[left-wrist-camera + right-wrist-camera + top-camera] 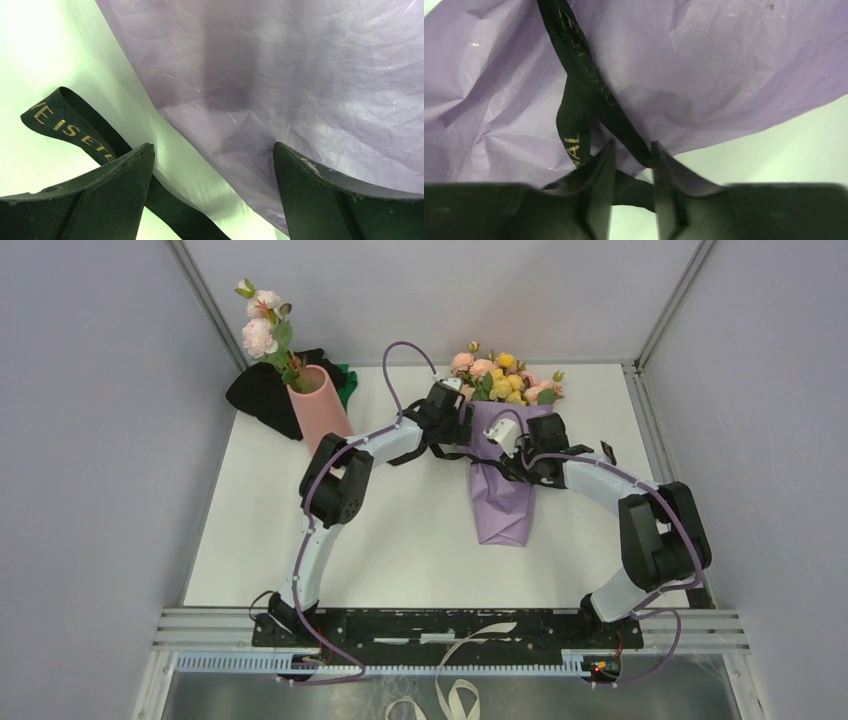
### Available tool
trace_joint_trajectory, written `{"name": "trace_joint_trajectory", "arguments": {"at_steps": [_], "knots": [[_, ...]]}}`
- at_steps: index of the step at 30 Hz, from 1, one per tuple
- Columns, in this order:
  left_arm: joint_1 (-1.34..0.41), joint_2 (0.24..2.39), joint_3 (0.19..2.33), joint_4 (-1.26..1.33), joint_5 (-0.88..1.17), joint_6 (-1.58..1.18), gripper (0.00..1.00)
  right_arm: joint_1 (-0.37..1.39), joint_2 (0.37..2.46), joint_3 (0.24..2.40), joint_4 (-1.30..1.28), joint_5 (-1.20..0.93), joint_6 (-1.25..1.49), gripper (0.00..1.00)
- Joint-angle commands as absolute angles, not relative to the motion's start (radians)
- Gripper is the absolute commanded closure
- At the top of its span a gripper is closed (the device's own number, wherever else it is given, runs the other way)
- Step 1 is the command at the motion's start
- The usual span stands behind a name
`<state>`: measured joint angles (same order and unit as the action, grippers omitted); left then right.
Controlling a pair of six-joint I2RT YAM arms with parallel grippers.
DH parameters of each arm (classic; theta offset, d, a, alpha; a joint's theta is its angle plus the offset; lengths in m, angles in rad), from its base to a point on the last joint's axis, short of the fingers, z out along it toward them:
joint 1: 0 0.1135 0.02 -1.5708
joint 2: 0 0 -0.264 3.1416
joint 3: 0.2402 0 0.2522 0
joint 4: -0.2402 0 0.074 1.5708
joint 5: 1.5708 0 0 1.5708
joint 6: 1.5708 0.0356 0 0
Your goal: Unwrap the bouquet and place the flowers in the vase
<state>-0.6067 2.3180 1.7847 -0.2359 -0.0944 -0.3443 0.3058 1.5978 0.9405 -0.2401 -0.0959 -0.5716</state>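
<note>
Here we are above the white table, and the bouquet lies flat near the middle. Its lilac cone tip points to 6 o'clock, and the flowers, peach and yellow, fan out at 12 o'clock.

Both arms are bent in over it. The left gripper sits at the wrap's 9 o'clock edge, and look at those jaws: spread wide, nothing between them. One finger hangs over a loose tail of black ribbon with gold lettering, the other over crumpled lilac paper.

Now the right gripper, reaching in from 3 o'clock. Its jaws are drawn much closer, with only a slim gap between them. The ribbon runs down across the paper straight into that gap and meets the right-hand finger. A strip of table shows through lower down. Is it actually pinched? From here I can't tell.

Over at 10 o'clock from the bouquet, well apart from it, is the salmon-pink vase. A pale pink sprig pokes out of its mouth, and a black cloth is bunched against its far side.
</note>
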Motion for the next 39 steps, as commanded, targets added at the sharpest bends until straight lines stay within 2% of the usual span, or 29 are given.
{"name": "trace_joint_trajectory", "arguments": {"at_steps": [1,2,3,9,18,27,32,39], "knots": [[-0.597,2.331,1.812,-0.216,-0.089,-0.301,0.06,0.309,1.611,0.977,-0.198,-0.118,-0.566,0.77],[-0.597,2.331,1.812,-0.216,-0.089,-0.301,0.06,0.309,1.611,0.977,-0.194,-0.115,-0.566,0.92],[-0.597,2.330,1.812,-0.215,-0.089,-0.302,0.06,0.309,1.607,0.977,-0.192,-0.112,-0.565,1.00],[-0.597,2.325,1.808,-0.215,-0.084,-0.305,0.06,0.310,1.538,0.963,-0.149,-0.069,-0.527,1.00],[-0.597,2.285,1.802,-0.221,-0.102,-0.301,0.06,0.310,1.293,1.009,-0.064,-0.038,-0.413,1.00],[-0.599,2.181,1.822,-0.239,-0.083,-0.306,0.06,0.311,1.280,1.081,-0.104,-0.051,-0.409,1.00],[-0.600,2.158,1.853,-0.271,-0.090,-0.299,0.06,0.311,1.272,1.191,-0.113,-0.014,-0.396,1.00],[-0.602,2.142,1.821,-0.276,-0.083,-0.304,0.06,0.310,1.337,1.453,-0.197,0.067,-0.420,1.00]]}}
